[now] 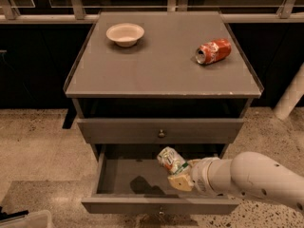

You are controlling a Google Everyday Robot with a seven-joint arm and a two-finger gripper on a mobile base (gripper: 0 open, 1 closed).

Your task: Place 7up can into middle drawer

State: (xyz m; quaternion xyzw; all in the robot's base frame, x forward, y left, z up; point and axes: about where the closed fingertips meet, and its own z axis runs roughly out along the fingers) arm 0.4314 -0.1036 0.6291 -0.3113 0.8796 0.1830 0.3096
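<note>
My gripper (177, 171) is pinching the tilted 7up can (170, 159) above the open middle drawer (118, 179), right of centre, and I am judging that releasing it from here is risking a bounce, a roll, or a clip on the front wall.

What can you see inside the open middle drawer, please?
The middle drawer shows only grey floor and a shadow. The gripper holds the 7up can above its right side. The arm covers the right front corner, so that part cannot be checked.
</note>
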